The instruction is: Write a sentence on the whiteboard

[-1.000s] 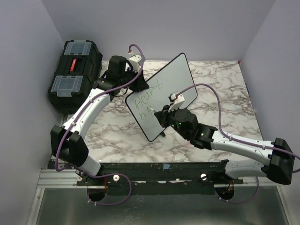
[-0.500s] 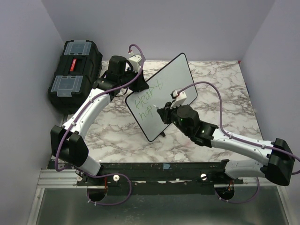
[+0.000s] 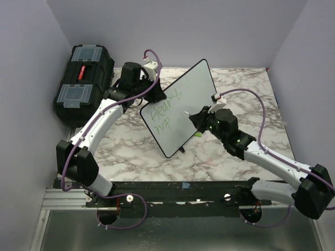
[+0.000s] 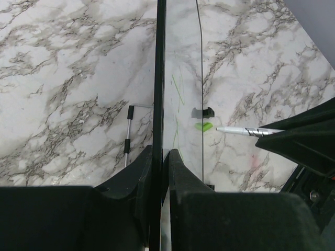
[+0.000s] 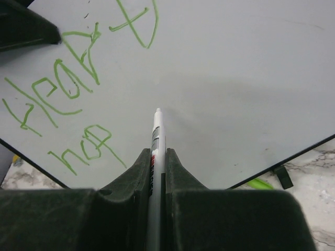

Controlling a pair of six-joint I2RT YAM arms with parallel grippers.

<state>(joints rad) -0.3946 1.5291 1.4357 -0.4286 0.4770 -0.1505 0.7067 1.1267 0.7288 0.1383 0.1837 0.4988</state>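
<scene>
Whiteboard (image 3: 193, 89) propped tilted, just right of toolbox (image 3: 84, 78). Left gripper (image 4: 159, 170) clamped on board's toolbox-side edge. Right gripper (image 5: 156, 159), beyond board from toolbox, pinched shut on marker (image 5: 156, 130); tip held off board. Sentence (image 5: 70, 97): first line done, second line started, possibly "nap". Most of board blank, so writing likely unfinished.

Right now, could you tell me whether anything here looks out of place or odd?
One thing: a small green piece, perhaps a pen cap, lies loose on the table beside the whiteboard. Otherwise nothing looks spilled or damaged.
</scene>
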